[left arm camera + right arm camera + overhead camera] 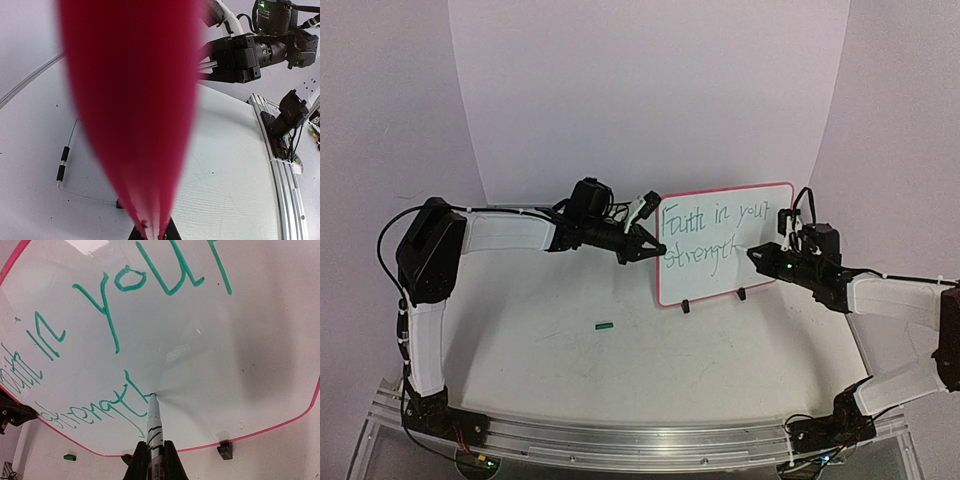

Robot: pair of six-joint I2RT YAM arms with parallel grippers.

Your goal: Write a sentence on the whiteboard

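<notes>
As marker [153,427] in right end effector [154,462] touches whiteboard [245,340], sentence [107,315] beside tip

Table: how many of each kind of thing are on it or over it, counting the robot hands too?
Whiteboard: 1
Marker: 1
Small green piece: 1
Robot hands, left hand and right hand: 2
Total: 5

Whiteboard [132,100] rim: red blur across left wrist view, hiding much of table [230,180]. Sentence [114,337] start cut at right wrist view's left edge. Marker [154,435] label unreadable. Green speck [605,325] mid-table: unidentifiable.
</notes>
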